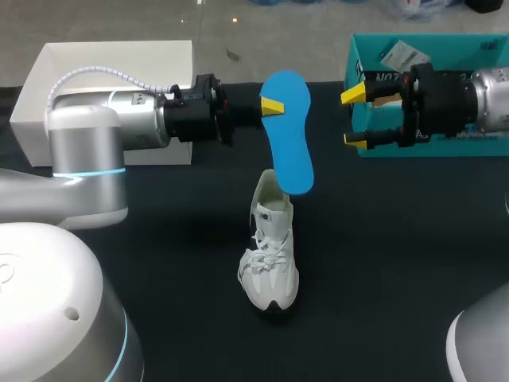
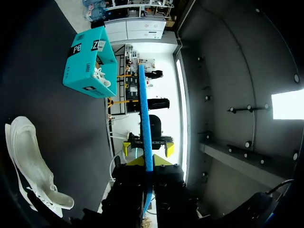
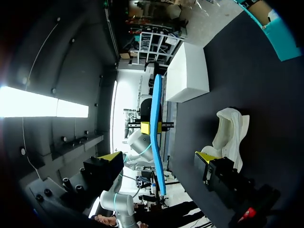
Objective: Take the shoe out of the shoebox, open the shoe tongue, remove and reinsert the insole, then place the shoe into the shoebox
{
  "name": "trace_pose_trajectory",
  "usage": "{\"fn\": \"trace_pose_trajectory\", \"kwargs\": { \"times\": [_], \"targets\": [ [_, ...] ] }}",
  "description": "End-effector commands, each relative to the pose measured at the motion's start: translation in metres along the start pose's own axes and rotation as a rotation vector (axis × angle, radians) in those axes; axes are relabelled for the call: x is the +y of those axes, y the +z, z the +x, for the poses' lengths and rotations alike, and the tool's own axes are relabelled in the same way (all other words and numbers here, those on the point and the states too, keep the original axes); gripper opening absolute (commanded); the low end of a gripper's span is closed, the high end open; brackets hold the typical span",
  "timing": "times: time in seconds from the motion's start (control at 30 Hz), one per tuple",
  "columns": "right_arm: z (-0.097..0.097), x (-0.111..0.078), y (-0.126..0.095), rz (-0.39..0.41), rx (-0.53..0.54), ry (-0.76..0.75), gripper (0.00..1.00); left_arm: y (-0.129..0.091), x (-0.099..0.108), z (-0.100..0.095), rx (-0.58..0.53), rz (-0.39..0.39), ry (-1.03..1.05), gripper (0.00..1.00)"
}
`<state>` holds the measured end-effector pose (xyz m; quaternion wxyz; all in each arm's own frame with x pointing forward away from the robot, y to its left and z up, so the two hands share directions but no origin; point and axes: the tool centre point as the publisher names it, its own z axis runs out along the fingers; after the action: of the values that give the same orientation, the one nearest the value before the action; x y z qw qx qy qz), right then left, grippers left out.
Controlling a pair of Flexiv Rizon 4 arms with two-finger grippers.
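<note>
The left gripper (image 1: pixel 270 105) pinches the blue insole (image 1: pixel 288 135) aloft over the white shoe (image 1: pixel 270 255) at mid-tabletop; the right gripper (image 1: pixel 354 118) hangs spread beside the teal shoebox (image 1: pixel 352 68) at the far right corner

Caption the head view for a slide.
Left arm's jaws hold the blue insole near the white shoe; right arm's jaws open.

A white box (image 1: pixel 119 60) stands at the far left edge of the dark table (image 1: pixel 398 239).
</note>
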<state>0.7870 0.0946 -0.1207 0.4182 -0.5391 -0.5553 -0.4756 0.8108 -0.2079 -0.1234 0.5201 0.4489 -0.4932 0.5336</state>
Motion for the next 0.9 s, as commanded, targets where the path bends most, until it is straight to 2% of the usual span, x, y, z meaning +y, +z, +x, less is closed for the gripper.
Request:
{"fn": "trace_pose_trajectory", "kwargs": {
  "times": [0.03, 0.23, 0.33, 0.37, 0.43, 0.5, 0.9],
  "targets": [
    [-0.0002, -0.0054, -0.0035, -0.023, 0.009, -0.003, 1.0, -0.0009, -0.0035, -0.0003, 0.005, -0.009, 0.0, 0.0],
    [-0.003, -0.0047, -0.0033, -0.044, 0.025, -0.003, 1.0, 0.0011, -0.0052, -0.0031, -0.004, -0.035, 0.005, 0.0],
    [-0.003, -0.0047, -0.0033, -0.044, 0.025, -0.003, 1.0, 0.0017, -0.0062, -0.0013, 0.012, -0.09, 0.234, 0.0],
    [-0.003, -0.0047, -0.0033, -0.044, 0.025, -0.003, 1.0, 0.0016, -0.0056, 0.0006, 0.012, -0.114, 0.444, 0.0],
    [-0.003, -0.0047, -0.0033, -0.044, 0.025, -0.003, 1.0, 0.0004, -0.0067, 0.0028, 0.023, -0.051, 0.662, 0.0],
    [-0.003, -0.0047, -0.0033, -0.044, 0.025, -0.003, 1.0, -0.0018, -0.0097, 0.0003, 0.052, -0.019, 0.614, 0.0],
    [-0.003, -0.0047, -0.0033, -0.044, 0.025, -0.003, 1.0, -0.0014, -0.0102, 0.0015, 0.044, -0.03, 0.656, 0.0]
  ]
}}
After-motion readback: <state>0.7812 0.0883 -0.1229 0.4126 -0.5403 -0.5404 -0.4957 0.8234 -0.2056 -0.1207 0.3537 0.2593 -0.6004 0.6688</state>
